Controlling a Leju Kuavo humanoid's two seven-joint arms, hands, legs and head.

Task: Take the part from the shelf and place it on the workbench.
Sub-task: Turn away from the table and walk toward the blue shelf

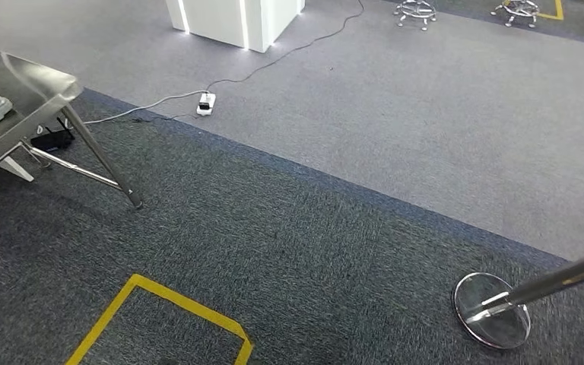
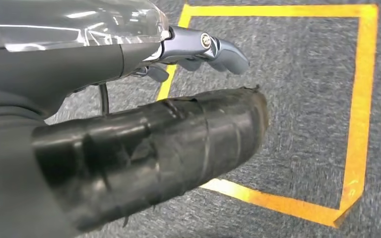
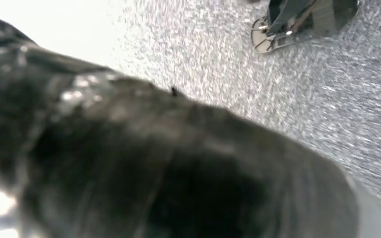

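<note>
Steel workbench [image 1: 15,91] corner, shiny, above dark carpet [image 1: 274,251].

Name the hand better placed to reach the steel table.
Left, probably: the steel table stands on the robot's left, and the left hand hangs empty. The right hand is too blurred to judge.
</note>
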